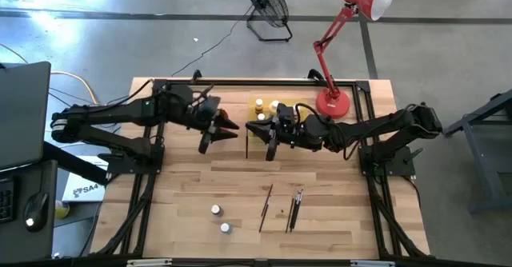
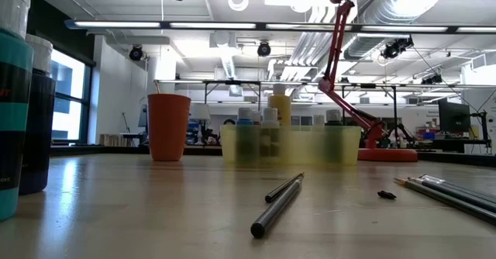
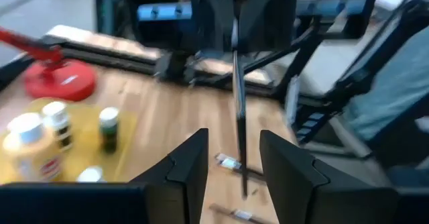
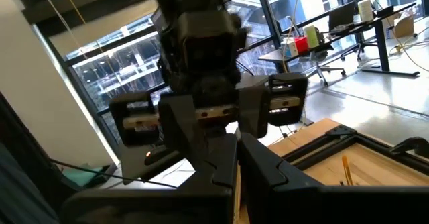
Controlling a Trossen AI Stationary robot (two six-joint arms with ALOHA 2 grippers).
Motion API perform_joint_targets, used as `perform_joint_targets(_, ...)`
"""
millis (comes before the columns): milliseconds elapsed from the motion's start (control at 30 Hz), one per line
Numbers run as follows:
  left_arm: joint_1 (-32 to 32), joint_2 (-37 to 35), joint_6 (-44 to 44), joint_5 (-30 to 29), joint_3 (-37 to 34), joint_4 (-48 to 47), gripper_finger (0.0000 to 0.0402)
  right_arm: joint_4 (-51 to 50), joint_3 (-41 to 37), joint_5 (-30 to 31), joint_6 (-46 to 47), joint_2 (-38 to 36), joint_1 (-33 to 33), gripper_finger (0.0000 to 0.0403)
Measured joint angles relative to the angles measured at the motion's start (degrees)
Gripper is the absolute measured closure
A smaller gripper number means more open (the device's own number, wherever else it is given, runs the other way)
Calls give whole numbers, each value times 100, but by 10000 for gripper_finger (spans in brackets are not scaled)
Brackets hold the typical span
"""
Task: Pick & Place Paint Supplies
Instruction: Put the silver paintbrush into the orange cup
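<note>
**Two hands meet over the table with one brush between them**

Two dark arms reach in over the middle of the wooden table (image 1: 320, 219). The right hand (image 1: 264, 143) is closed on a thin brush (image 1: 247, 143), and the brush hangs straight down from it. The left hand (image 1: 220, 131) is just beside it, facing it. In the left wrist view the left hand's two fingers (image 3: 191, 167) stand apart, open, and the brush hangs past the gap between them. I think the brush is not touching those fingers, but the view is blurry.

At the back of the table is a flat yellow tray (image 1: 298, 105). Small bottles in the tray (image 1: 272, 107) stand with pale caps. A little red cup (image 1: 223, 113) sits near the tray, under the left arm. A red lamp (image 1: 332, 103) stands on the other side of the tray.

Nearer the front edge, two small bottles (image 1: 220, 218) stand close together. Two loose brushes lie close together to their right. More brushes (image 1: 294, 209) lie side by side just past them.
</note>
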Motion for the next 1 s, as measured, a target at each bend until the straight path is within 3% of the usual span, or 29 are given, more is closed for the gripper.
perform_joint_targets(233,307,555,-460,1083,0,902,268,-9,0,1,-65,0,0,399)
perform_joint_targets(1000,296,825,-613,1124,-1,1394,273,-91,0,29,-104,0,-2,399)
